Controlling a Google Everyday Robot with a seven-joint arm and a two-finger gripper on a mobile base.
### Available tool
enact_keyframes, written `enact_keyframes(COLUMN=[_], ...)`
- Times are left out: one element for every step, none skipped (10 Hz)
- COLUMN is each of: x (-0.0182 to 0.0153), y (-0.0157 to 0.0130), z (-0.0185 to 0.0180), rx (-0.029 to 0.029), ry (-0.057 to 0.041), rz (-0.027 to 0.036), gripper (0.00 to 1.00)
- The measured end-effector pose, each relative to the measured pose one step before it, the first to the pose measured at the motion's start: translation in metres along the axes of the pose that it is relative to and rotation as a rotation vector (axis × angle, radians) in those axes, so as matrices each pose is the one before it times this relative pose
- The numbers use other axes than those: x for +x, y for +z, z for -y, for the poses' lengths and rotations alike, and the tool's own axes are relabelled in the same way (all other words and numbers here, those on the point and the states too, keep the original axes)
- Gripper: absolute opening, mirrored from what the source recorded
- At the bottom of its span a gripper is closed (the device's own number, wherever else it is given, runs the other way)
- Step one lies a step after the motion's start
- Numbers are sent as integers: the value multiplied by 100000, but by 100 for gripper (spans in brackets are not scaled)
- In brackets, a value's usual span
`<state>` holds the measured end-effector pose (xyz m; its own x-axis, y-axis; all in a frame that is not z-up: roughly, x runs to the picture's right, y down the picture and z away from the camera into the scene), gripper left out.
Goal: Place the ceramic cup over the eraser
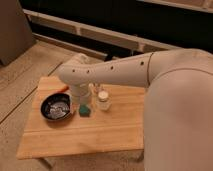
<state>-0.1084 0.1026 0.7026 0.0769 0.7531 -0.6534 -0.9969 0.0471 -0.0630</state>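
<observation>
Ceramic cup [103, 100] stands upright on the table [100, 136], just right of a teal pad [85, 110]. Judged light, rigid, slick and chippable; best taken across its side wall. Claw [80, 96] hangs just left of it; apart or together cannot be told.

Black bowl [44, 109], teal pad [84, 110] and orange piece [63, 88] lie on a wooden table [85, 136].

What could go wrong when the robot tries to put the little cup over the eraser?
The claw hangs between the black bowl and the cup, well above the green pad. A small slip might tip the cup or shove the bowl. The arm also hangs over that spot, and I cannot make out the eraser, so the cup might miss it.
</observation>
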Motion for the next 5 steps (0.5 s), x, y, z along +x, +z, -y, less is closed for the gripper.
enact_keyframes(x=[-324,-657,-1059,-1225,-732], y=[-51,-151,-298,-418,-283], z=[338,470,574,382,290], rx=[1340,1338,1522,507,-212], ry=[1675,1560,1884,1355,445], rz=[1663,3204,5749,7641,5782], gripper=[65,65,65,65,65])
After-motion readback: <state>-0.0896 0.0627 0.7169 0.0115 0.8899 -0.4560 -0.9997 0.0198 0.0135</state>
